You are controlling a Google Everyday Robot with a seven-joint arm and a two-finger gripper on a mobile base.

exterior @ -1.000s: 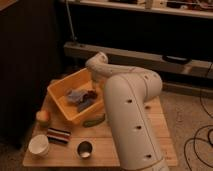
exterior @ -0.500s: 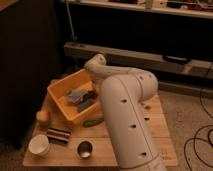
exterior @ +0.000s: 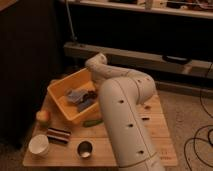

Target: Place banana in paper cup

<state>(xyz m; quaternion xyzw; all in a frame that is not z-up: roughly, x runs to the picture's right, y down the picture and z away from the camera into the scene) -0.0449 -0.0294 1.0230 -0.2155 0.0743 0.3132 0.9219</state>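
- The white arm (exterior: 125,115) reaches across the wooden desk (exterior: 157,122) into the yellow bin (exterior: 59,97)
- The claw (exterior: 81,98) sits low inside that bin; we cannot tell whether it is apart or together
- The paper cup (exterior: 38,144) stands at the desk's front left corner, no banana in it
- We cannot make out the banana; perhaps it lies in the bin, so picking and placing both remain

Hard to tell the claw (exterior: 82,99), low inside the yellow bin (exterior: 59,91), from dim clutter around it. Green vegetable (exterior: 91,122) partly lost behind the arm (exterior: 125,120), itself cut off at bottom edge.
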